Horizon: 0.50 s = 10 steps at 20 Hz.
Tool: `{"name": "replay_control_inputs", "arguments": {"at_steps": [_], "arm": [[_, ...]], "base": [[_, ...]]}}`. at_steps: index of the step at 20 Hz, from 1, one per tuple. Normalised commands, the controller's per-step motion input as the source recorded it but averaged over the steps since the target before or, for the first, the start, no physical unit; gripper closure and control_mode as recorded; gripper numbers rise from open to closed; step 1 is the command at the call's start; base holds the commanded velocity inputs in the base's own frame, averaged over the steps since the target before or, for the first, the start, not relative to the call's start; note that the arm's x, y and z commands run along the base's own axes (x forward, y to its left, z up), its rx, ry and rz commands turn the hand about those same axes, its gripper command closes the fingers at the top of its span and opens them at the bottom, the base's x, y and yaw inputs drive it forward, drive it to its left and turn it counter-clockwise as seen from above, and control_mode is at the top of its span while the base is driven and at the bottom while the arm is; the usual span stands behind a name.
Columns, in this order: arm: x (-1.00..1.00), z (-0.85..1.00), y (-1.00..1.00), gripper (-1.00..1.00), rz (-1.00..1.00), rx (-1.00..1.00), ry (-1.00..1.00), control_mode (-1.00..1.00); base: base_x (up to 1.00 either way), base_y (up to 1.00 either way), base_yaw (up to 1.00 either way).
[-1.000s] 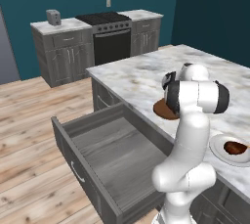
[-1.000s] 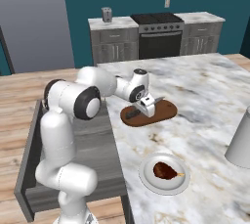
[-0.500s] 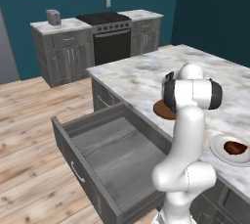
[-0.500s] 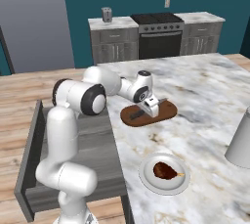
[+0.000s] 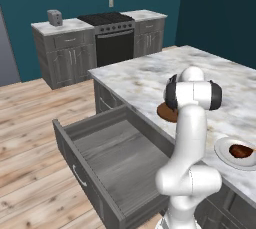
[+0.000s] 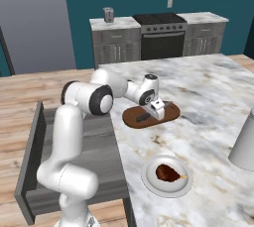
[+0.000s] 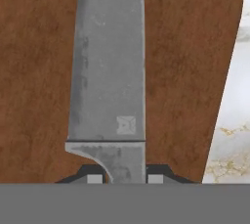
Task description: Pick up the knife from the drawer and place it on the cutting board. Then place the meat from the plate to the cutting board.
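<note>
My end effector [image 6: 157, 113] sits low over the board [image 6: 168, 117], its fingertips [image 7: 94, 178] pinching the knife [image 7: 108, 86] at the base of the blade. In the hand view the grey blade runs from 6 o'clock straight up to 12 o'clock across the reddish-brown wood, with marble worktop [image 7: 234, 120] showing at 3 o'clock past the board's edge. Whether the blade already touches the wood I cannot tell.

In the right base view the board lies on the worktop [image 6: 208, 87], and my arm reaches to it from 9 o'clock. The dark handle end of the knife [image 6: 142, 117] shows on the board just at 9 o'clock of my end effector. The white plate [image 6: 151, 174] stands at 6 o'clock of the board, apart from it, near the worktop's left edge, and the meat [image 6: 167, 172] lies in its middle.

In the left base view the drawer [image 5: 107, 158] stands pulled out below the worktop, at 9 o'clock of my arm. The board [image 5: 166, 112] shows partly behind my arm, and the plate [image 5: 223, 149] with the meat [image 5: 241, 150] at 4 o'clock of it.
</note>
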Motion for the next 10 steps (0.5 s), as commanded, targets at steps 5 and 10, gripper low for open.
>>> {"name": "replay_control_inputs", "arguments": {"at_steps": [5, 10], "arm": [[0.05, -0.33, -0.01, 1.0, 0.0, 0.0, 0.0, -1.0], [0.06, -0.38, 0.0, 1.0, 0.0, 0.0, 0.0, -1.0]], "base": [[0.0, 0.0, 0.0], [0.0, 0.0, 0.0]]}}
